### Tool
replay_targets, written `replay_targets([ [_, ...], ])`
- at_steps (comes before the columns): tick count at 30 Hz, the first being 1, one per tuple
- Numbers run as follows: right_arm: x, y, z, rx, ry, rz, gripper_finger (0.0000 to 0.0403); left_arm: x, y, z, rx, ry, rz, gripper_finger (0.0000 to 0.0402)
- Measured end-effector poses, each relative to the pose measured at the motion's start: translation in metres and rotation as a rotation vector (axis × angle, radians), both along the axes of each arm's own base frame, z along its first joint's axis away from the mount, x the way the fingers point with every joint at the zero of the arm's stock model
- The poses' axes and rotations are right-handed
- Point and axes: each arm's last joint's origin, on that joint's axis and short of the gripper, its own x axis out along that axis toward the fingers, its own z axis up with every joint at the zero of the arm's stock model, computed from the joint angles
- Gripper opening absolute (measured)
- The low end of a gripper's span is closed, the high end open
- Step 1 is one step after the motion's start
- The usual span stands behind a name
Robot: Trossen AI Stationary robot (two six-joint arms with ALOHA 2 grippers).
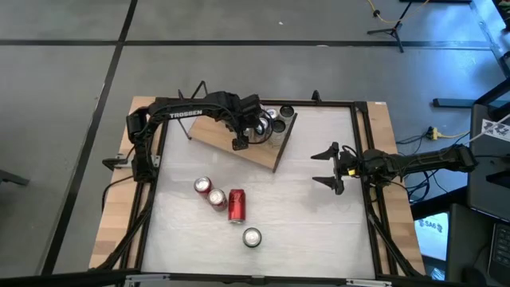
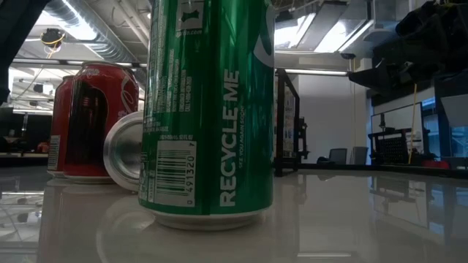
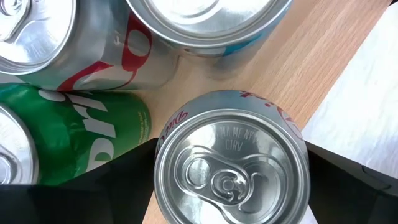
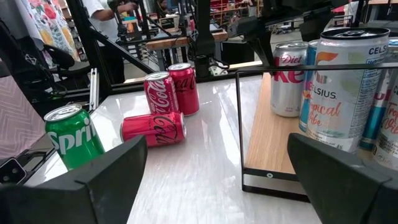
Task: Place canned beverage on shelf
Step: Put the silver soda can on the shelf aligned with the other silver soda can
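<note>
The shelf [image 1: 227, 143], a light-brown wooden board on black wire supports, stands at the table's far side with several cans [image 1: 275, 119] on it. My left gripper [image 1: 239, 142] hangs over it, pointing steeply down. Its open fingers stand on either side of a silver can [image 3: 231, 168], which stands upright on the board [image 3: 317, 68]. A green can [image 3: 87, 134] and two more cans stand right beside it. My right gripper [image 1: 328, 167] waits open and level near the table's right edge. My left gripper [image 3: 231, 186] comes from above, with one finger [image 3: 118, 180] on each side of the silver can's upper wall [image 3: 163, 186]. The fingers stand so close to it that I cannot tell whether they touch. The can rests upright with its bottom on the shelf.
On the white tabletop near the front stand two red cans [image 1: 202, 186] [image 1: 217, 198] and a green can [image 1: 252, 237], and a third red can [image 1: 237, 205] lies on its side. A black frame runs round the table [image 1: 351, 239].
</note>
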Motion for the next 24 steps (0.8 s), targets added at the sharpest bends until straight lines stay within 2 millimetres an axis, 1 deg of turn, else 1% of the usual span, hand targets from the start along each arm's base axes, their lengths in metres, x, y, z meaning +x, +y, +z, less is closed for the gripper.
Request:
replay_targets([
  [10, 0.000, 0.000, 0.000, 0.000, 0.000, 0.000, 0.0381, -0.002, -0.001, 0.001, -0.010, 0.020, 0.007, 0.0339],
  [19, 0.000, 0.000, 0.000, 0.000, 0.000, 0.000, 0.0381, -0.003, -0.001, 0.017, -0.018, 0.024, 0.031, 0.0339],
  [24, 0.000, 0.000, 0.000, 0.000, 0.000, 0.000, 0.0381, -0.008, -0.003, 0.031, -0.028, 0.051, 0.029, 0.0339],
])
